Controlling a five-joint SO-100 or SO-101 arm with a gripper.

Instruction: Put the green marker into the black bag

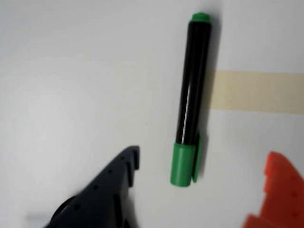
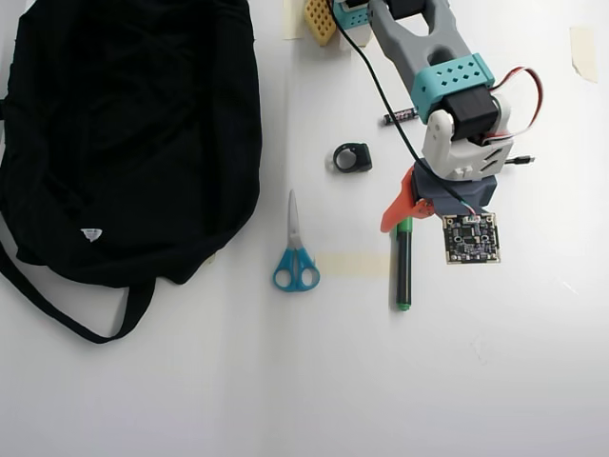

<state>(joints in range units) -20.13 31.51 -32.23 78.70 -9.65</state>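
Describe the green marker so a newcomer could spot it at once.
In the overhead view, go right from the black bag, past the scissors, to the gripper. The green marker lies below it: a slim black barrel with green ends.

- In the overhead view, the arm's orange finger covers the cap end of the green marker.
- The black bag is cut off by the top and left edges.
- In the wrist view, the gripper is blurred, both fingers cropped by the lower edge.
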